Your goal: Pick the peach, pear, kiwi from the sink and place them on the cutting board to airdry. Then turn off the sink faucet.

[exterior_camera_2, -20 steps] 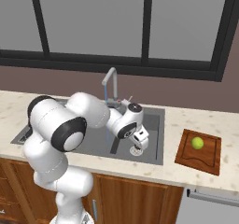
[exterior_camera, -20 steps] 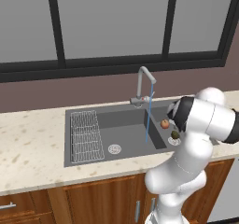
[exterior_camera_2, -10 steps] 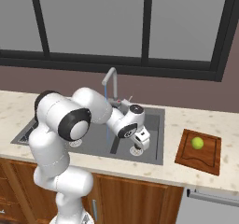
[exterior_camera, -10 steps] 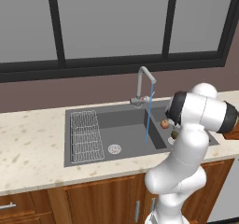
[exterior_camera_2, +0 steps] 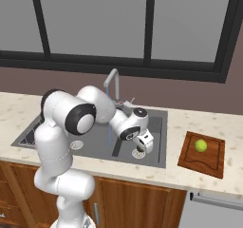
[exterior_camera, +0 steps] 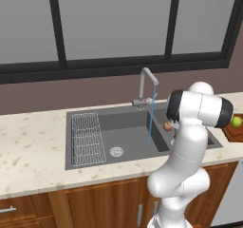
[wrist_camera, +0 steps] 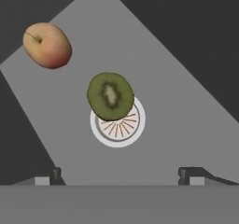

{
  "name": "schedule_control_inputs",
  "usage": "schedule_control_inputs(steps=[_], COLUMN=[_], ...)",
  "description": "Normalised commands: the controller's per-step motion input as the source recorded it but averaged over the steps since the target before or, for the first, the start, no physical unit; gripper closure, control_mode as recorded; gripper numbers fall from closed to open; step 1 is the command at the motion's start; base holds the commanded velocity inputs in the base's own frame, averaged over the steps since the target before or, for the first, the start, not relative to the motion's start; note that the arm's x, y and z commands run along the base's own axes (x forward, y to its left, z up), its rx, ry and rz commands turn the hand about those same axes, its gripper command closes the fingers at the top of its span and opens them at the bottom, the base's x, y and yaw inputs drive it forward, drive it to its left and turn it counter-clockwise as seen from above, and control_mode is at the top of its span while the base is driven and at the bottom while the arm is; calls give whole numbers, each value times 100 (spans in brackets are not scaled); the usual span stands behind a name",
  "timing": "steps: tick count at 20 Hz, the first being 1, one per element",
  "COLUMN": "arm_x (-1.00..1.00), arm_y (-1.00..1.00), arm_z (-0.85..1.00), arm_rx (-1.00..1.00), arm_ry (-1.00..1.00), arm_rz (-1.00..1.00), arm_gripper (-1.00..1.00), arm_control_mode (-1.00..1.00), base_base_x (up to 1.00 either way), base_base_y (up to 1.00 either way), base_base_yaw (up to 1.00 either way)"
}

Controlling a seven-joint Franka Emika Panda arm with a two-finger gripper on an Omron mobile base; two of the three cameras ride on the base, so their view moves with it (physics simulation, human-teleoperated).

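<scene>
Kiwi (wrist_camera: 110, 96) lies centred ahead of the wide-spread claw (wrist_camera: 121, 174), untouched

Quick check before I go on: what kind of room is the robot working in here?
A rendered home kitchen, by the look of it: a dark double-basin sink with a running gooseneck faucet set in a speckled stone counter, wooden cabinets below and a cutting board beside it.

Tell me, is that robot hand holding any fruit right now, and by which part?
Nothing is held. The gripper is open, with the kiwi and peach lying loose below it in the sink.
</scene>
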Motion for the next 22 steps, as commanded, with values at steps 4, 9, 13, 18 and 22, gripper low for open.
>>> schedule_control_inputs(steps=[4, 9, 13, 18, 22], arm_x=[15, 20, 24, 25, 27], arm_y=[-8, -6, -4, -6, -4], arm_z=[-16, -19, -21, -17, -17], arm_rx=[0, 0, 0, 0, 0], arm_ry=[0, 0, 0, 0, 0], arm_rz=[0, 0, 0, 0, 0], arm_gripper=[-100, -100, -100, -100, -100], arm_control_mode=[-100, -100, -100, -100, -100], base_base_x=[0, 0, 0, 0, 0], base_base_y=[0, 0, 0, 0, 0], base_base_yaw=[0, 0, 0, 0, 0])
